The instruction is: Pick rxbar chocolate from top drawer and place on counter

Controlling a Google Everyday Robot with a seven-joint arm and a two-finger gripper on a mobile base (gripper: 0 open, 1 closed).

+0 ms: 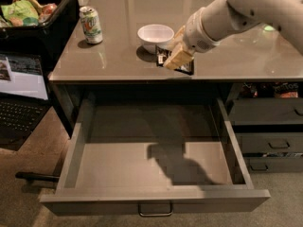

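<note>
Camera view, hand [178, 57] holding rxbar chocolate [162, 57] over glossy counter [118, 56], carpet [26, 209]

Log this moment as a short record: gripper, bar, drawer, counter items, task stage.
gripper: over the counter, just right of the bowl, jaws closed on the rxbar
rxbar: black wrapper, out of the drawer, low at the counter's front part; contact with the counter cannot be told
drawer: pulled open, only the arm's shadow on its floor
counter items: white bowl, green can to its left
task stage: placing; release not yet done
</note>
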